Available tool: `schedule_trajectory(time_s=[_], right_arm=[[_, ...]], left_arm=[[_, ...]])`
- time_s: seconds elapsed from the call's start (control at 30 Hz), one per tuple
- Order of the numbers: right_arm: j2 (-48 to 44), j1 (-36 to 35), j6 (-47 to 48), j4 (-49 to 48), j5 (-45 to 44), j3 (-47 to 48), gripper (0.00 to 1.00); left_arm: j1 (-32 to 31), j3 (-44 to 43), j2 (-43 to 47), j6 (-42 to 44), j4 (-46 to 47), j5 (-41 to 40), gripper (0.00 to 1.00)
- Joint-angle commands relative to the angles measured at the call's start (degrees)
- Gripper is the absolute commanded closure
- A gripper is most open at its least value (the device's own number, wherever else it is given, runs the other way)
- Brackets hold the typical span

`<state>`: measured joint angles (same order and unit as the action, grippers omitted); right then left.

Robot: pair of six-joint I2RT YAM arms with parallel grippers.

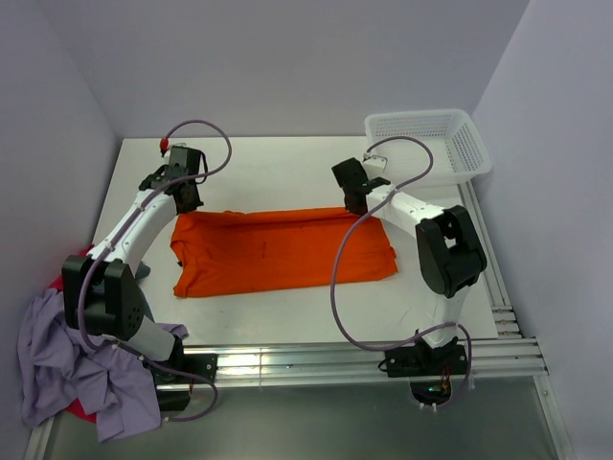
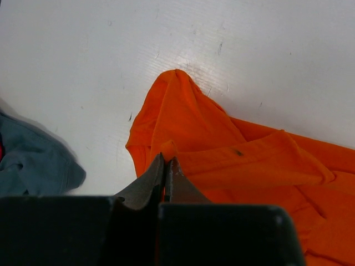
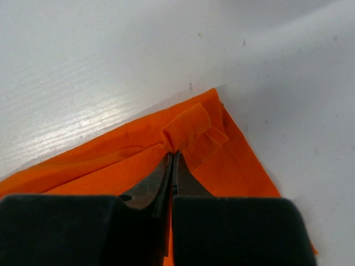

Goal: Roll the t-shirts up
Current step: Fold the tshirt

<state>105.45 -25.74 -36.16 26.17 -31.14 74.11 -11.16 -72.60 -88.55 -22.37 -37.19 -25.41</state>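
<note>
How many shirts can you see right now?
4: orange shirt spread mid-table; lavender, red and grey-teal heaped at the near-left corner. More may be hidden.

We see matching build: left arm and right arm have white links, chunky black joint housings. Lavender cable loops off each. Fingers dark grey, tapered, with black block behind.

Likely a lab — plain walls, aluminium rails

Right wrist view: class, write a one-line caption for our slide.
Right claw shut on a bunched fold near the corner of the orange t-shirt on the white table.
</note>
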Motion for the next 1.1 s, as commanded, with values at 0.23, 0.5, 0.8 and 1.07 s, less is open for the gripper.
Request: schedule_trajectory(time_s=[0.23,0.5,0.8,1.07], right_arm=[[-4.9,-0.7,-0.8,-0.9,-2.8,-2.7,1.00],[-5.5,-1.0,-1.1,-1.0,-2.9,-4.1,1.00],[-7.3,-1.6,-1.2,-0.6,-3.1,-5.0,1.00],[-8.4,-2.6,-1.8,-0.5,-3.2,-7.1,1.00]], left_arm=[[-1.1,2.5,6.5,-1.4,0.0,-2.9,1.00],[-1.7,4.1,9.2,-2.0,-1.4,-1.8,1.00],[-2.0,5.0,11.4,-2.0,-3.1,-1.4,1.00],[-2.2,8.6,13.7,-2.5,-3.2,-0.4,1.00]])
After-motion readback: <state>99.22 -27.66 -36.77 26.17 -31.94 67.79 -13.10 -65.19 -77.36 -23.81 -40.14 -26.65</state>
